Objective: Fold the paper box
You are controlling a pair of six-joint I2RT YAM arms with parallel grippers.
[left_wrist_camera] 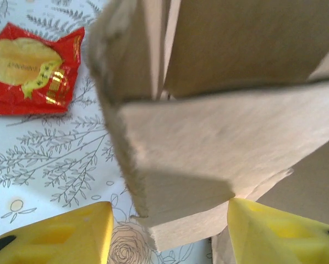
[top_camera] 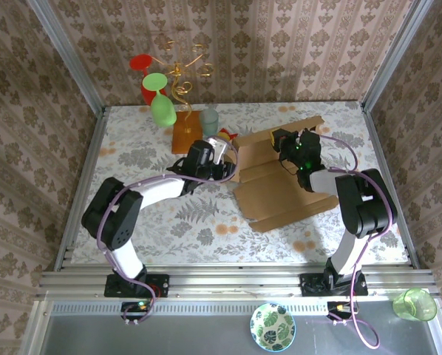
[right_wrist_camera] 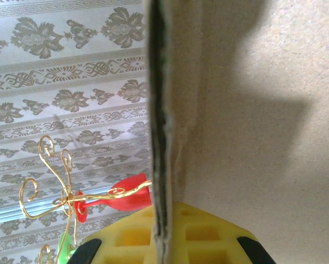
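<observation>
Top external view gives us the cardboard box [top_camera: 280,194] lying part-folded on the table [top_camera: 147,222], right of centre, its far panels lifted and its near panel flat. Our right gripper [top_camera: 286,142] is at the raised far side. In the right wrist view its fingers [right_wrist_camera: 208,236] are closed on the edge of an upright panel, which runs straight up from between them. Our left gripper [top_camera: 230,159] meets the box's left end. In the left wrist view its jaws stand apart, one yellow finger [left_wrist_camera: 54,236] on each side of a flap's lower edge, and neither seems to press it. A red snack packet [left_wrist_camera: 32,66] lies on the table near that corner.

We judge the box light, stiff across its panels, and willing to bend only along its creases, with springy flaps that may fall open if released. Its matte surface should grip well. We would take hold of a flap edge close to a crease, not mid-panel, and squeeze gently so the corrugated edge is not crushed.
</observation>
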